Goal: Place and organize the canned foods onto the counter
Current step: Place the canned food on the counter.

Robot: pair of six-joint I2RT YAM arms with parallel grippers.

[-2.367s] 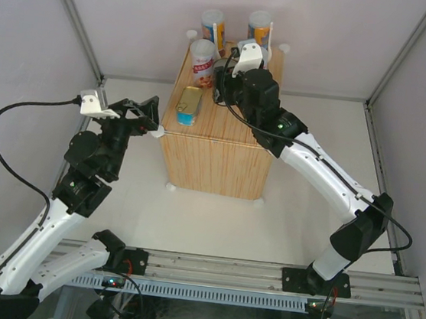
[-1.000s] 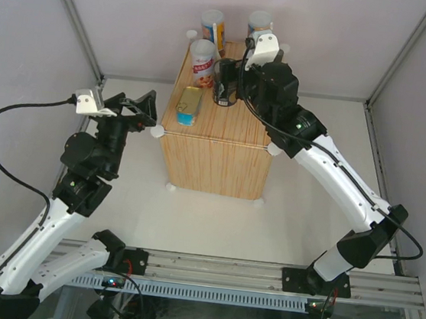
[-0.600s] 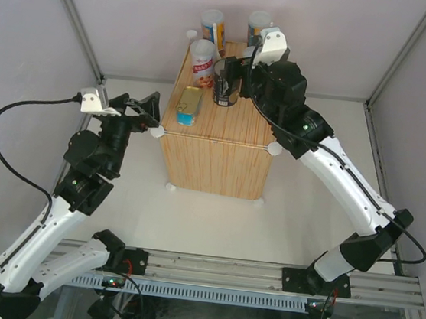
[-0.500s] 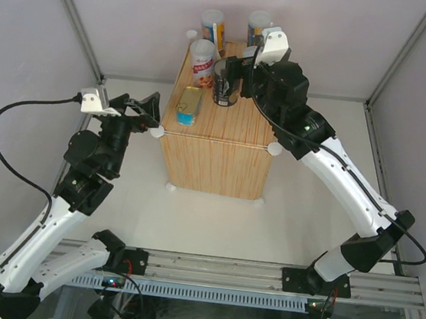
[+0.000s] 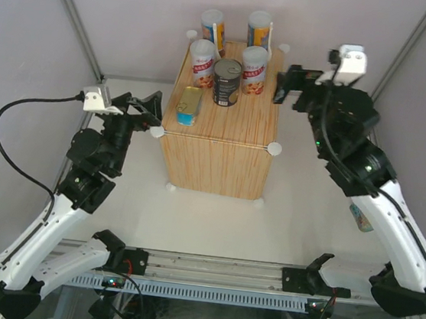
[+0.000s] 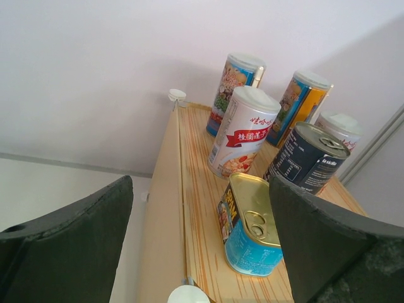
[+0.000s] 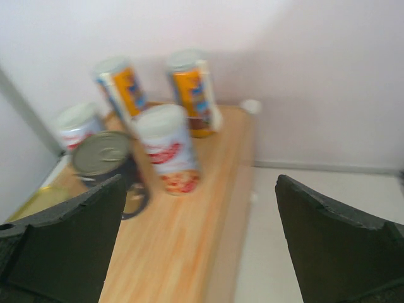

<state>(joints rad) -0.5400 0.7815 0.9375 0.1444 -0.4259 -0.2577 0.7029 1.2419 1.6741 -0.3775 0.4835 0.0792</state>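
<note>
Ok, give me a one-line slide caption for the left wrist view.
Open left gripper faces the counter: gold-blue tin nearest, dark can and white-red can behind.

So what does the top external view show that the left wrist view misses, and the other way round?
Only top external: both arms, the right arm's open fingers by the right edge of the light wood-grain counter, and a small bluish item on the table by that arm, unidentifiable. Clearer in left wrist: the pull tab on the flat gold-blue tin and white print on the dark can. Both: that tin, the dark can, two short white-red cans and two tall blue-orange cylinders on the counter.
</note>
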